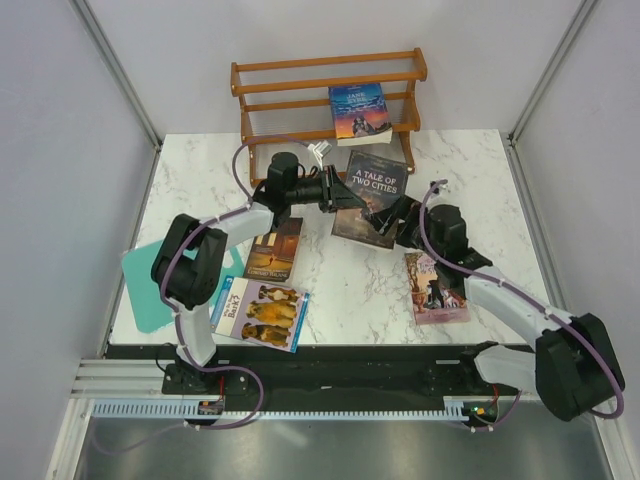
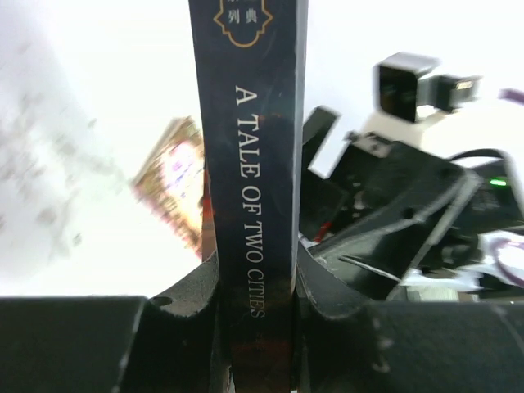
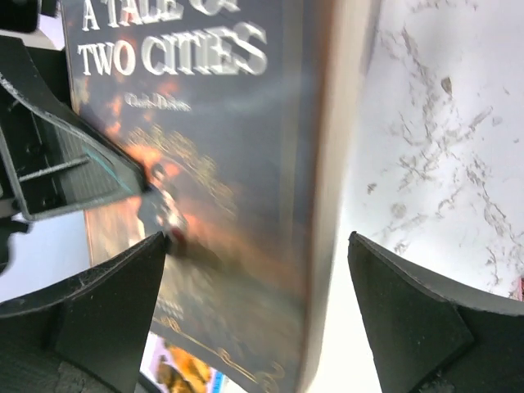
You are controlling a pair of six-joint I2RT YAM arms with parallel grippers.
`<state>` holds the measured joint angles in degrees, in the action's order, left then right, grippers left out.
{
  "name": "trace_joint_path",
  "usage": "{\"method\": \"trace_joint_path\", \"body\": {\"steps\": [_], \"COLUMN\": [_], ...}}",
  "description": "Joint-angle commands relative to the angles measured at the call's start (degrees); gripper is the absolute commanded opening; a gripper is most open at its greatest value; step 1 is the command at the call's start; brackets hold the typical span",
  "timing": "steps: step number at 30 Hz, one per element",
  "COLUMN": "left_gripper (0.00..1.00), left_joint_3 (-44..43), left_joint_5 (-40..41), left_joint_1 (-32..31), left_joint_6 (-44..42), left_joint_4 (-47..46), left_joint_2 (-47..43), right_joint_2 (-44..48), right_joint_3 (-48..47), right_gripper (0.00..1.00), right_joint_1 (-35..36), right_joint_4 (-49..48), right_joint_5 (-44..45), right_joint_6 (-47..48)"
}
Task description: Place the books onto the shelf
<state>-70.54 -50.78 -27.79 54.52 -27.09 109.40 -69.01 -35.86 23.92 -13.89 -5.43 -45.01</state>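
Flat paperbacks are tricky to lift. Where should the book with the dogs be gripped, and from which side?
By its near long edge, coming low from the front of the table. The dog book lies flat, cover up, too thin to pinch from above; its near corner seems to overhang the table edge, leaving room for a finger beneath.

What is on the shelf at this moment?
Just one book, Jane Eyre, leaning against the rails at the right end of the shelf. Its cover hides the rails behind it; which tier carries it cannot be told.
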Motion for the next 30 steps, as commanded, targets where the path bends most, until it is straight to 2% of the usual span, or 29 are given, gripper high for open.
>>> {"method": "trace_joint_path", "body": {"steps": [1,5,8,11,15,20,27,29,30], "left_gripper": [0.02,0.02,0.02,0.02,0.02,0.02,0.02,0.02,0.02], "left_joint_3": [-4.86,-5.83,-6.27,-6.45,-6.01,-6.01,-6.36,-6.36,-6.54], "left_joint_5": [-5.63,-7.57,-7.93,-8.36,-8.63,-8.28,-6.61,-5.64,-5.64], "left_joint_1": [1.51,2.04,2.04,1.95,1.86,1.86,1.78,1.78,1.78], "left_joint_6": [12.26,22.26,27.28,27.40,25.38,21.60,20.98,20.45,20.10], "left_joint_4": [-20.33,-31.58,-38.62,-38.74,-36.20,-32.50,-31.80,-31.01,-30.66], "left_joint_2": [-3.76,-1.13,1.16,2.13,2.04,2.04,3.01,3.18,3.36], "right_joint_2": [5.10,7.49,6.44,3.46,-0.06,-2.00,-3.23,-3.67,-3.85], "right_joint_3": [4.21,7.29,9.31,9.75,8.61,7.56,7.21,7.12,7.29], "right_gripper": [0.98,0.98,0.98,0.98,0.98,0.98,0.98,0.91,0.76], "right_joint_1": [-3.96,-8.09,-8.37,-8.37,-8.02,-5.48,-2.13,-1.78,-1.77], "right_joint_4": [-2.98,-9.20,-16.31,-23.25,-27.76,-28.04,-28.47,-29.70,-30.40], "right_joint_5": [-5.46,-9.41,-12.49,-15.65,-18.03,-18.47,-17.07,-17.42,-17.33], "right_joint_6": [-3.67,-5.34,-7.36,-9.74,-11.94,-13.26,-14.48,-15.54,-15.89]}}
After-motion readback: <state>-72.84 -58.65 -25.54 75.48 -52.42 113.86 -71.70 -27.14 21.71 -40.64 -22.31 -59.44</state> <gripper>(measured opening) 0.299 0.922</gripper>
